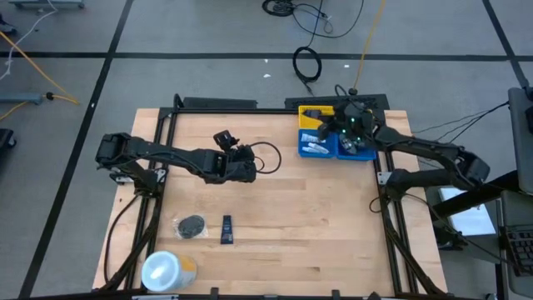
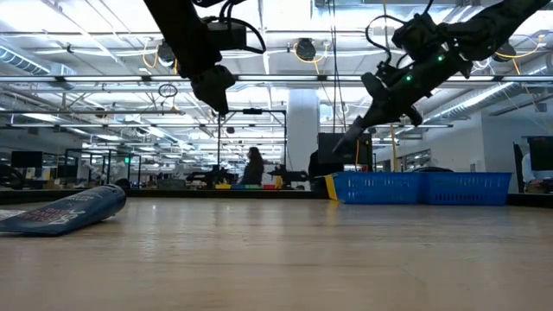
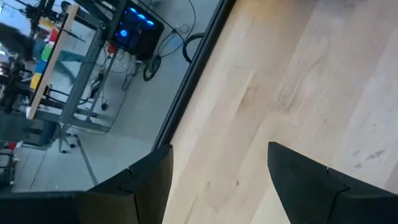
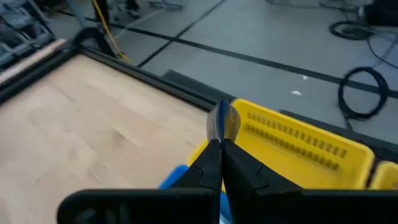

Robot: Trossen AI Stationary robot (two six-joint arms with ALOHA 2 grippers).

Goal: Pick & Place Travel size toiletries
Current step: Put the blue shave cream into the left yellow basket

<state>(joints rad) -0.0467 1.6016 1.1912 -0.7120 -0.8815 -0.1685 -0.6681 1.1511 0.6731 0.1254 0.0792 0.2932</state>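
Overhead view of a wooden table (image 1: 283, 208) framed by dark rails, with both arms reaching in from the sides.

Left gripper (image 1: 244, 164): upper centre-left of the high view, held above bare wood, well clear of every item. In its wrist view the two dark fingers (image 3: 137, 186) stand spread apart with only table surface between them; nothing is held.

Right gripper (image 1: 348, 125): upper right of the high view, over the bins. Its wrist view shows the fingers pressed together on a thin, flat, blue-and-silver item (image 4: 221, 121), which stands upright above the fingertips; it looks like a small sachet or flattened tube, though the view is too blurred to say which. In the low view the same gripper (image 2: 352, 131) hangs in the upper right, above the blue bins.

Containers: two blue bins (image 1: 321, 148) and two yellow bins (image 1: 315, 112) sit touching at the table's upper right edge. Small white and blue tubes (image 1: 314, 140) lie inside the blue bins.

Toiletries on the table: a dark grey round flat piece (image 1: 191, 225) and a dark navy tube (image 1: 226, 229) lie just beside each other at lower left of the high view. The navy tube also appears lying flat at the left edge of the low view (image 2: 65, 212).

A large white-and-yellow roll (image 1: 166, 271) rests at the lower left corner of the table.
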